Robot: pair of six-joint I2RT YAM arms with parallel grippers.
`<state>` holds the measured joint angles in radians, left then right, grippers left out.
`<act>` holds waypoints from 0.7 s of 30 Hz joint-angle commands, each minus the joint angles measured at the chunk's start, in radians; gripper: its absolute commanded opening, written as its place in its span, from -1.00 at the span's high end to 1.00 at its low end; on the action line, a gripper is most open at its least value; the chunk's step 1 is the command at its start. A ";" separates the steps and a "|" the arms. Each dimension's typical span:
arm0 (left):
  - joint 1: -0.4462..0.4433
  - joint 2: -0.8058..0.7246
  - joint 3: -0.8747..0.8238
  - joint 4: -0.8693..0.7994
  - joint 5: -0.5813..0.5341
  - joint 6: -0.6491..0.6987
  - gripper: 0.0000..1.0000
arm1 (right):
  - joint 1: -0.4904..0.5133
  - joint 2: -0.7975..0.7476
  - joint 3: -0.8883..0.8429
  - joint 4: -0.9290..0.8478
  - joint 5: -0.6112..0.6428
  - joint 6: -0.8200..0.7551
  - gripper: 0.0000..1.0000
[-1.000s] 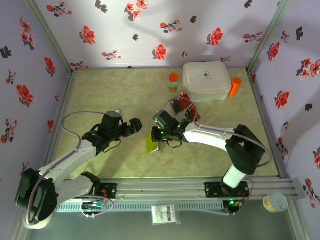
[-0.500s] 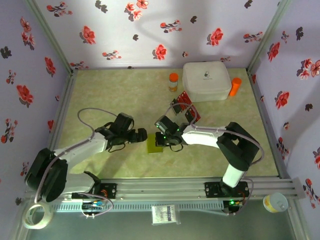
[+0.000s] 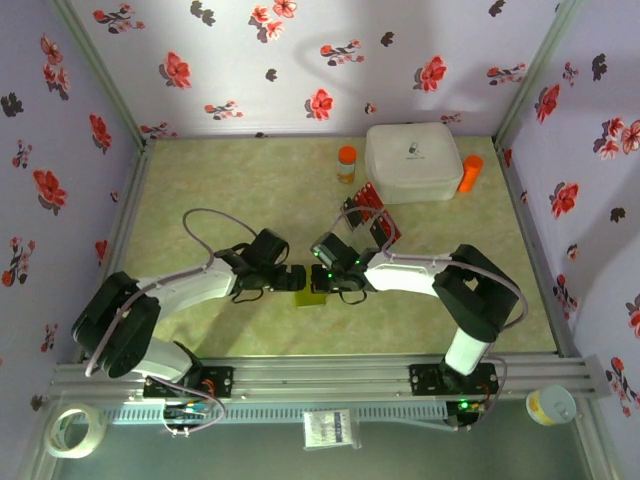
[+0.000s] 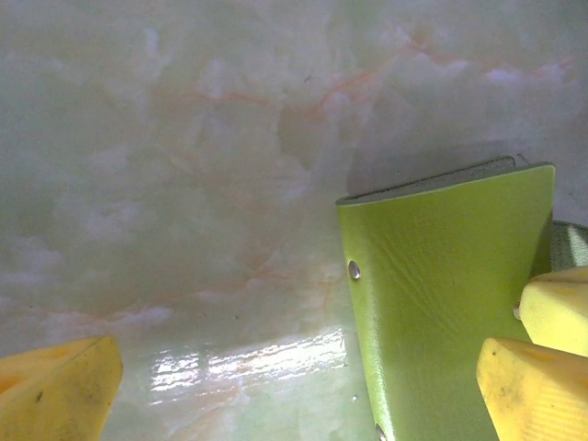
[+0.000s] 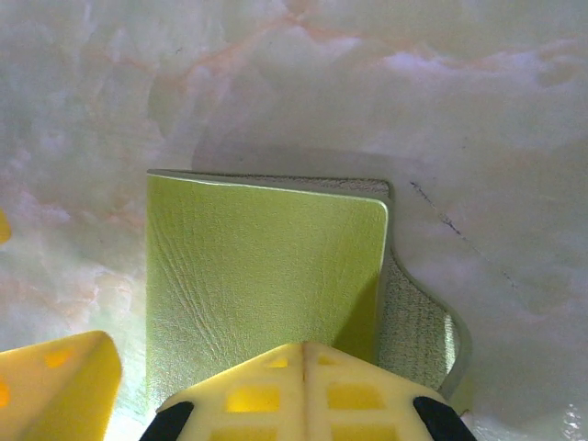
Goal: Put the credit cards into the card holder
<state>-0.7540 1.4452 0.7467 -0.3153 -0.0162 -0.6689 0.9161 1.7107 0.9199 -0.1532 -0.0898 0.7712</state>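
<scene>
From above I get only part of the card holder (image 3: 304, 299); the grippers cover the rest. The credit cards (image 3: 367, 198) are too small to count, possibly overlapping.

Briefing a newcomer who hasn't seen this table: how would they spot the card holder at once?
From the big white box at the far side of the table, come toward the near edge to where the left claw and right claw nearly meet. The card holder lies flat there: a small yellow-green square, unlike the red and black cards nearer the box.
</scene>
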 commanded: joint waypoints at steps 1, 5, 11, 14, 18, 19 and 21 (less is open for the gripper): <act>-0.013 0.021 0.014 0.013 -0.023 0.025 -0.99 | -0.004 -0.018 -0.024 -0.013 0.012 0.023 0.99; -0.016 0.043 0.000 0.018 -0.026 0.027 -1.00 | -0.013 -0.044 -0.026 -0.014 0.006 0.023 0.99; -0.021 0.055 -0.024 0.017 -0.040 0.025 -1.00 | -0.045 -0.080 -0.024 -0.014 -0.011 0.020 0.99; -0.022 0.054 -0.028 0.016 -0.044 0.024 -0.99 | -0.056 -0.075 -0.017 -0.018 -0.018 0.014 0.99; -0.024 0.057 -0.029 0.016 -0.045 0.023 -1.00 | -0.062 -0.058 -0.010 -0.014 -0.030 0.010 1.00; -0.023 0.056 -0.027 0.015 -0.045 0.024 -1.00 | -0.063 -0.054 -0.011 -0.010 -0.032 0.011 1.00; -0.024 0.056 -0.027 0.015 -0.046 0.023 -1.00 | -0.062 -0.050 -0.013 -0.005 -0.036 0.014 1.00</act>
<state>-0.7696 1.4914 0.7338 -0.2996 -0.0414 -0.6689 0.8589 1.6520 0.9054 -0.1539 -0.1123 0.7712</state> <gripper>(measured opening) 0.998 0.063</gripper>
